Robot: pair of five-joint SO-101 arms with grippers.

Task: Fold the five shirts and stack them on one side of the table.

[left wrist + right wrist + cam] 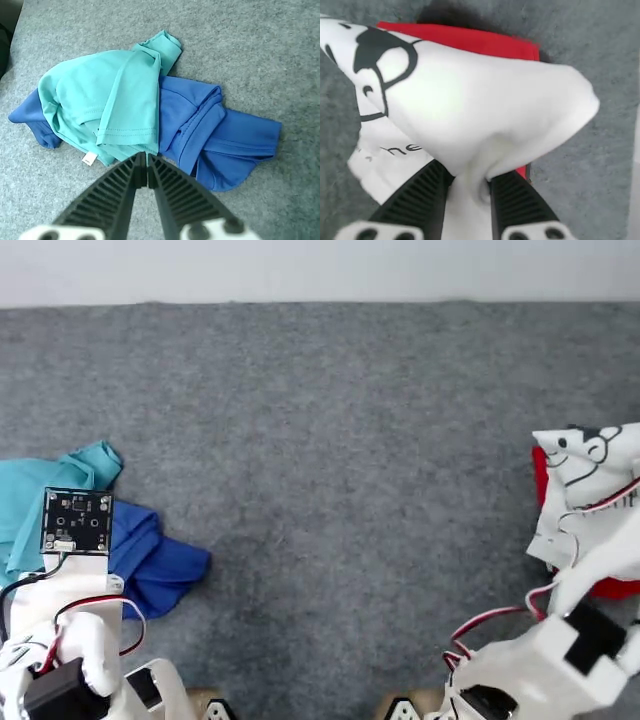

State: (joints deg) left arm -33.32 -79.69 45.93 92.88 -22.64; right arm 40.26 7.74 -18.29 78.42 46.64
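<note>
A crumpled teal shirt lies over a blue shirt at the table's left side, seen too as teal shirt and blue shirt. My left gripper hangs shut well above the shirts, holding nothing. At the right edge a white shirt with a black cartoon print is lifted over a red shirt. My right gripper is shut on the white shirt, bunching its cloth between the fingers, with the red shirt beneath.
Grey carpet-like table cover spreads wide across the middle and far side. A pale wall runs along the far edge. The two arm bases stand at the near edge.
</note>
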